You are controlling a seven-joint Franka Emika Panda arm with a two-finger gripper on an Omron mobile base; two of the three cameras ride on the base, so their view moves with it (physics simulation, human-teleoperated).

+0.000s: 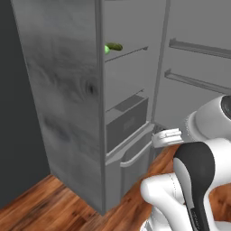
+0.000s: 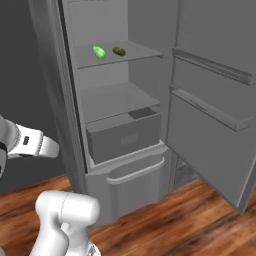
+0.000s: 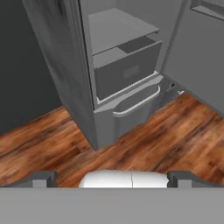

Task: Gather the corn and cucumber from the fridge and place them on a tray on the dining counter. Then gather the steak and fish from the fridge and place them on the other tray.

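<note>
The gripper [image 3: 112, 178] hangs low, jaws spread wide with nothing between them, the two dark tips sitting at the bottom corners of the hand view and looking out over wooden floor [image 3: 166, 131] toward the foot of the fridge [image 3: 65, 65]. In the left base view the hand sits at centre right, just above the arm's dark elbow.

Now the danger. The fridge door [image 2: 215, 125] stands open on the right of the right base view, with its rails jutting out, and the grey drawer [image 2: 125, 135] is pulled partway forward. A lift from down here could clip that drawer front or the shelf edge above it, I'd say.

And the targets? Way up. The corn [image 2: 99, 51], bright green, lies on the upper shelf [image 2: 145, 54] at upper left of the right base view, with the darker cucumber [image 2: 119, 51] just beside it to the right, apart. Both sit well above the gripper and deeper inside. Two similar small rolling shapes close together: a sloppy reach may nudge one off or grab the wrong one.
</note>
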